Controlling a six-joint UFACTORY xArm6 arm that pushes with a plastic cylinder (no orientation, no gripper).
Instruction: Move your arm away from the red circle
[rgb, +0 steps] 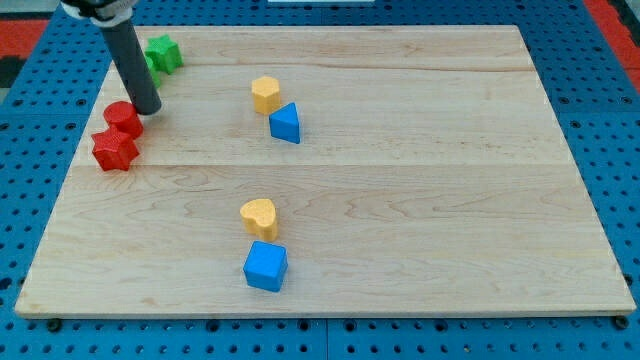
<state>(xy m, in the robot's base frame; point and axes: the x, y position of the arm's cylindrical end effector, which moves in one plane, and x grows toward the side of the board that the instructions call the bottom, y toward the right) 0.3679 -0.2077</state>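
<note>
The red circle (122, 117) lies near the board's left edge, touching a red star (114, 149) just below it. My tip (148, 110) rests on the board right beside the red circle, at its upper right, very close to or touching it. The dark rod rises from there toward the view's top left.
A green star (162, 54) lies at the top left, above my tip. A yellow hexagon (265, 93) and a blue triangle (285, 123) sit at upper centre. A yellow heart (259, 216) and a blue cube (266, 266) sit at lower centre. The wooden board (450, 200) lies on a blue pegboard.
</note>
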